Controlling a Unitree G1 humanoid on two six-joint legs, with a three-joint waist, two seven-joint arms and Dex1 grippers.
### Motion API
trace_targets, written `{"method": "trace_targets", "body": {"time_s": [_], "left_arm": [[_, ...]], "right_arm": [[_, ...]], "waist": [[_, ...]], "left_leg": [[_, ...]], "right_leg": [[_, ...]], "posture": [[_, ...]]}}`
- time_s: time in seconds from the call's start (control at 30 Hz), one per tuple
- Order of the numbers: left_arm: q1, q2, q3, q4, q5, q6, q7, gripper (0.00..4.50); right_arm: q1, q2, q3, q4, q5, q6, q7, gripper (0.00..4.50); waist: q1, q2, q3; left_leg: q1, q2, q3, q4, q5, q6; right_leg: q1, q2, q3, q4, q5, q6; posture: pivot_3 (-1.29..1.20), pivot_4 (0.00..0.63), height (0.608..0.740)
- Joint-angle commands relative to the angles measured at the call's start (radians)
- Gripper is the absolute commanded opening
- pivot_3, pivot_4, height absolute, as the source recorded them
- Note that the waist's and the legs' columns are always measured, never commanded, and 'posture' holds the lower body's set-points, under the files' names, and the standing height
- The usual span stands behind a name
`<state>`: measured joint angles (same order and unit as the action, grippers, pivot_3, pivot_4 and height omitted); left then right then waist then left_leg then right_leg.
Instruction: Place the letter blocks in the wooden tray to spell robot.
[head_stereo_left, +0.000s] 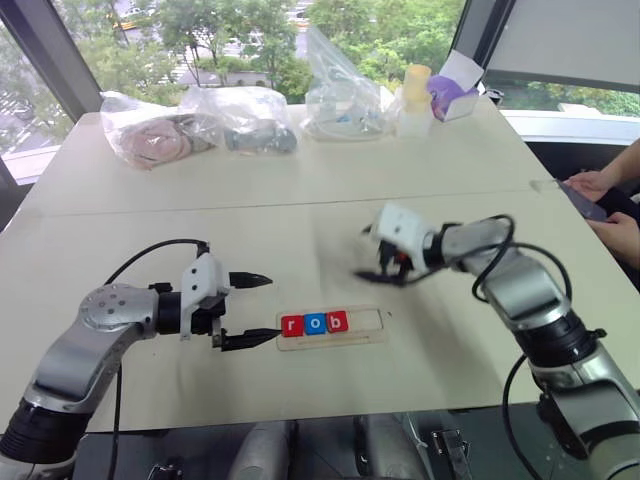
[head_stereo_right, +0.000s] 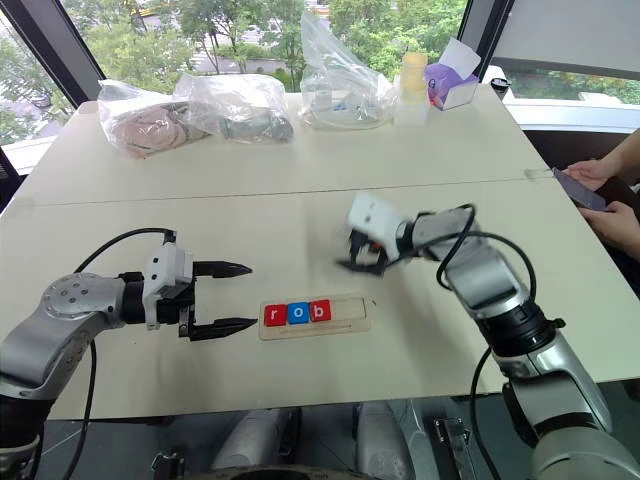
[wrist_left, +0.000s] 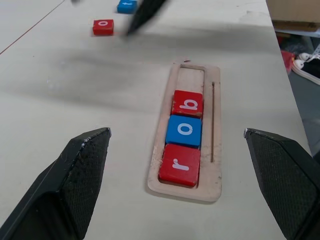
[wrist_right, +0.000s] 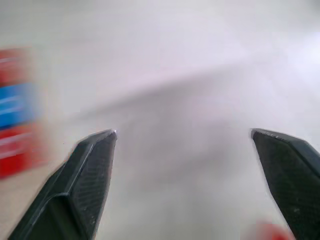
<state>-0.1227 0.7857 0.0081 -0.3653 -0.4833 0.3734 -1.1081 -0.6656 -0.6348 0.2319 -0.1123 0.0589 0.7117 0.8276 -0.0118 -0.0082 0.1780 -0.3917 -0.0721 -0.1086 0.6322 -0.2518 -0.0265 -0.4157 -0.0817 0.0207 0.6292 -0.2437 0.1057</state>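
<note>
Both of my pincers stand wide apart and hold nothing. My left gripper (head_stereo_left: 250, 310) hangs just beside the left end of the wooden tray (head_stereo_left: 378, 336), pointing along it. My right gripper (head_stereo_right: 362, 262) is above the table (head_stereo_left: 300, 215), beyond the tray and apart from it, and so smeared that I cannot make out its fingertips from the head view. Its own wrist view shows two black fingers (wrist_right: 85, 180) spread over a washed-out surface, with red and blue streaks at one edge that I cannot read.

Three blocks sit touching in the tray's slot: red r (wrist_left: 180, 164), blue o (wrist_left: 184, 131), red b (wrist_left: 188, 103). The rest of the slot is bare wood.

From my left wrist, two loose blocks lie past the tray: a red o (wrist_left: 103, 27) and a blue one (wrist_left: 127, 6), cut off by the frame.
</note>
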Motion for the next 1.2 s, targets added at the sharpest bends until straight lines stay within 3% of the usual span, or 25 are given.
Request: {"method": "trace_targets", "body": {"time_s": [0.03, 0.23, 0.53, 0.63, 0.77, 0.8, 0.97, 1.1, 1.2], "left_arm": [[-0.008, -0.005, 0.0, -0.021, -0.001, -0.018, 0.002, 4.5], [-0.029, -0.016, -0.015, -0.001, 0.009, -0.027, 0.0, 4.5], [-0.04, -0.025, -0.017, 0.009, 0.023, -0.034, 0.007, 4.5], [-0.041, -0.03, -0.015, 0.009, 0.025, -0.031, 0.016, 4.5], [-0.04, -0.036, -0.017, 0.008, 0.026, -0.029, 0.026, 4.5], [-0.039, -0.039, -0.019, 0.008, 0.028, -0.03, 0.028, 4.5], [-0.039, -0.05, -0.025, 0.006, 0.029, -0.028, 0.033, 4.5], [-0.039, -0.055, -0.029, 0.014, 0.035, -0.036, 0.029, 4.5], [-0.041, -0.062, -0.032, 0.025, 0.04, -0.045, 0.028, 4.5]], "right_arm": [[-0.009, 0.043, -0.065, 0.017, -0.029, 0.129, -0.134, 4.41], [0.015, 0.135, -0.118, 0.036, -0.052, 0.313, -0.31, 4.41], [0.005, 0.203, -0.163, 0.123, -0.009, 0.393, -0.374, 4.41], [-0.003, 0.223, -0.176, 0.144, 0.004, 0.399, -0.391, 3.64], [-0.01, 0.239, -0.191, 0.143, 0.02, 0.41, -0.404, 1.46], [-0.011, 0.241, -0.194, 0.135, 0.025, 0.421, -0.405, 1.12], [0.045, 0.189, -0.217, -0.029, 0.058, 0.559, -0.4, 1.13], [0.132, 0.151, -0.298, -0.251, 0.111, 0.795, -0.398, 1.13], [0.293, 0.117, -0.391, -0.446, 0.194, 0.9, -0.378, 1.13]], "waist": [[0.0, 0.0, 0.0], [-0.001, 0.0, 0.0], [-0.003, 0.0, 0.0], [-0.005, 0.0, 0.0], [-0.005, 0.0, 0.0], [-0.004, 0.0, 0.0], [-0.001, 0.0, 0.0], [0.0, 0.0, 0.0], [0.003, 0.0, -0.001]], "left_leg": [[0.0, 0.0, 0.0, 0.0, 0.0, 0.0], [-0.002, 0.0, 0.001, -0.001, 0.0, 0.0], [-0.002, 0.0, 0.001, -0.001, 0.0, 0.0], [-0.001, 0.0, 0.001, -0.001, 0.0, 0.0], [-0.001, 0.0, 0.001, -0.001, 0.0, 0.0], [-0.001, 0.0, 0.002, -0.001, 0.0, 0.0], [-0.001, 0.0, 0.001, -0.001, 0.0, 0.0], [-0.002, 0.0, 0.001, -0.001, 0.0, 0.0], [-0.002, 0.0, 0.001, -0.001, 0.0, 0.0]], "right_leg": [[0.0, 0.0, 0.0, 0.0, 0.0, 0.0], [-0.004, 0.0, 0.001, 0.001, 0.001, -0.001], [-0.004, 0.002, 0.001, 0.002, 0.001, -0.001], [-0.004, 0.002, 0.001, 0.002, 0.001, -0.001], [-0.003, 0.002, 0.001, 0.002, 0.001, -0.001], [-0.003, 0.002, 0.001, 0.002, 0.001, -0.001], [-0.004, 0.002, 0.001, 0.002, 0.001, -0.001], [-0.004, 0.001, 0.001, 0.002, 0.001, -0.001], [-0.004, 0.001, 0.001, 0.002, 0.001, -0.001]], "posture": [[0.0, 0.15, 0.74], [0.0, 0.15, 0.74], [0.0, 0.15, 0.74], [0.0, 0.15, 0.74], [0.0, 0.15, 0.74], [0.0, 0.15, 0.74], [0.0, 0.15, 0.74], [0.0, 0.15, 0.74], [0.0, 0.15, 0.74]]}}
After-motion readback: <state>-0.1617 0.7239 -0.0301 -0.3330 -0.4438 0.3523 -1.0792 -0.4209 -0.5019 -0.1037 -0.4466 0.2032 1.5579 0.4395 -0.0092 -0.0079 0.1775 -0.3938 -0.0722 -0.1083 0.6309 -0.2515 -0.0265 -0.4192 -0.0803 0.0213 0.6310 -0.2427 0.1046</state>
